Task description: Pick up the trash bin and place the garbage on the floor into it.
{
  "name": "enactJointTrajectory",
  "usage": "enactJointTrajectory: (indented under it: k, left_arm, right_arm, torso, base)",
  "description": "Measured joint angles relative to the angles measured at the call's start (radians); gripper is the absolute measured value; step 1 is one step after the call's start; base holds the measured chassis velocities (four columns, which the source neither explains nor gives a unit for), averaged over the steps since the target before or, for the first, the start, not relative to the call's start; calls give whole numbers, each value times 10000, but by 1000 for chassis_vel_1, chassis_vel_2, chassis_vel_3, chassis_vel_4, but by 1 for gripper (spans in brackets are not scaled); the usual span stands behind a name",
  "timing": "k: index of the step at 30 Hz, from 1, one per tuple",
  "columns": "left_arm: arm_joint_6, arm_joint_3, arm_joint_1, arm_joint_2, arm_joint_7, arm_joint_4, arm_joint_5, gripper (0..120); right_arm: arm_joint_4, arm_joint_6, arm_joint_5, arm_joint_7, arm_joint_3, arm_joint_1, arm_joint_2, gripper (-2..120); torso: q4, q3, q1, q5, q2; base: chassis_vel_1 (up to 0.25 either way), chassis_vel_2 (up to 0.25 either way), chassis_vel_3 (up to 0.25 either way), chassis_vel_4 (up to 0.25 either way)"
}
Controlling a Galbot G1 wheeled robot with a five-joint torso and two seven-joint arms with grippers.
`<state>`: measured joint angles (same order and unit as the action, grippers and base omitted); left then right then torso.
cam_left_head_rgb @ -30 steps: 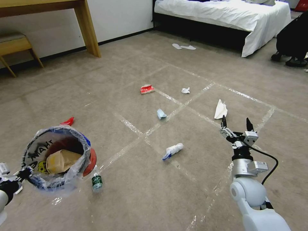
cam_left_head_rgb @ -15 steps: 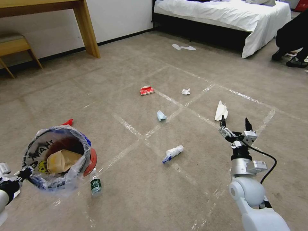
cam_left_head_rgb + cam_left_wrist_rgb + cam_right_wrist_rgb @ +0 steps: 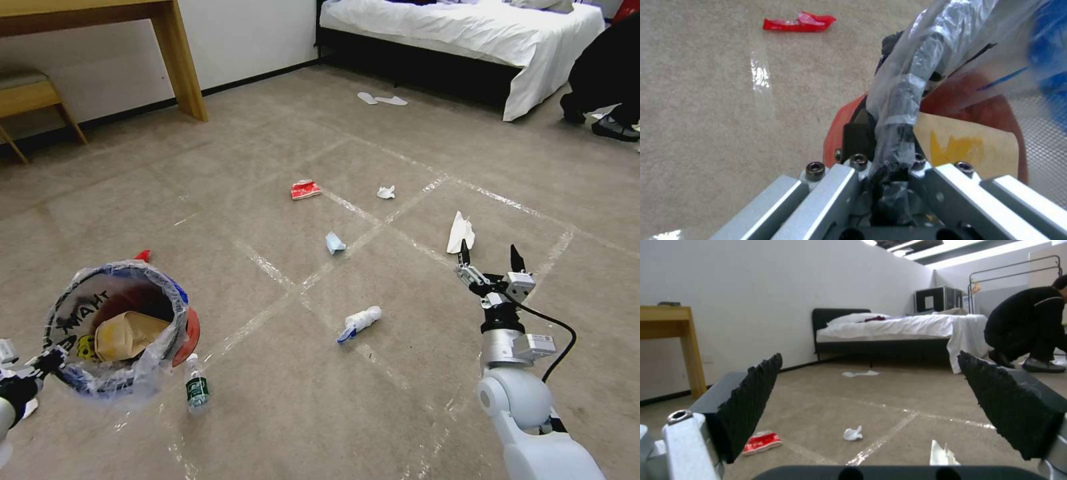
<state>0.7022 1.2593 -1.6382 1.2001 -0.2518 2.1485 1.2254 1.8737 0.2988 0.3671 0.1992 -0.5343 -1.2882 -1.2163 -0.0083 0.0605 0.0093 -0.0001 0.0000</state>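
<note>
The red trash bin (image 3: 190, 331), lined with a clear printed bag, hangs tilted at the lower left of the head view. My left gripper (image 3: 48, 361) is shut on its rim (image 3: 900, 100). A crumpled brown paper bag (image 3: 127, 333) lies inside it. Garbage is scattered on the taped carpet floor (image 3: 280, 413): a plastic bottle (image 3: 195, 390) beside the bin, a white-blue wad (image 3: 358, 322), a blue packet (image 3: 335, 243), a red wrapper (image 3: 305, 190), a tissue (image 3: 385, 193), a white paper (image 3: 460, 232) and a red scrap (image 3: 798, 22). My right gripper (image 3: 490, 257) is held open above the floor, just short of the white paper, with nothing in it.
A wooden desk leg (image 3: 181, 63) and a stool (image 3: 30, 93) stand at the back left. A bed (image 3: 467, 33) stands at the back right, with white slippers (image 3: 381, 99) in front of it. A person in black (image 3: 607, 73) crouches at the right edge.
The whole view has shifted a little, so the floor litter sits slightly lower in the picture. Both arms keep their pose. The person at the right has moved.
</note>
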Motion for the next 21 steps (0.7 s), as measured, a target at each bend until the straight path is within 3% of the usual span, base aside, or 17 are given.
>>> enactJointTrajectory:
  k: [7, 9, 10, 11, 12, 14, 15, 18, 19, 21]
  left_arm:
    - [-10, 5, -8, 15, 18, 8, -12, 0]
    - [-12, -14, 24, 15, 6, 8, -22, 0]
    - [-12, -14, 24, 15, 6, 8, -22, 0]
    - [-11, -37, 38, 25, 0, 8, -32, 0]
    - [-11, -37, 38, 25, 0, 8, -32, 0]
    - [-11, -93, 52, 100, -17, 9, -92, 0]
    - [-11, -93, 52, 100, -17, 9, -92, 0]
    - [-16, -113, 34, 188, -21, 38, -172, 0]
    - [-16, -113, 34, 188, -21, 38, -172, 0]
    - [-30, -98, -25, 235, -22, 84, -200, 0]
  right_arm:
    - [158, -596, 166, 471, 269, 107, 217, 100]
    - [448, -2074, 923, 1826, 969, 417, 828, 100]
    - [448, -2074, 923, 1826, 969, 417, 828, 100]
    - [625, -3218, 1655, 2767, 1476, 652, 1129, 100]
    - [625, -3218, 1655, 2767, 1476, 652, 1129, 100]
    - [691, -5476, 3713, 4770, 2869, 1488, 1527, 100]
    - [691, -5476, 3713, 4770, 2869, 1488, 1527, 100]
    - [300, -6952, 6354, 6615, 4118, 2414, 1199, 100]
    - [300, -6952, 6354, 6615, 4118, 2414, 1199, 100]
    - [-492, -7479, 7871, 7542, 4892, 3161, 404, 100]
  torso:
    - [0, 2, 1, 1, -1]
    - [-2, 1, 0, -1, 0]
    - [-2, 1, 0, -1, 0]
    - [-1, 0, 0, 1, 0]
    - [-1, 0, 0, 1, 0]
    - [-1, 0, 0, -4, 0]
    - [-1, 0, 0, -4, 0]
    - [1, 1, 0, -1, -1]
    - [1, 1, 0, -1, -1]
    - [0, 1, 0, 2, -1]
  base:
    - [-62, 78, 60, -71]
    - [0, 0, 0, 0]
    - [0, 0, 0, 0]
    - [0, 0, 0, 0]
    - [0, 0, 0, 0]
    - [0, 0, 0, 0]
    - [0, 0, 0, 0]
    - [0, 0, 0, 0]
    - [0, 0, 0, 0]
    - [0, 0, 0, 0]
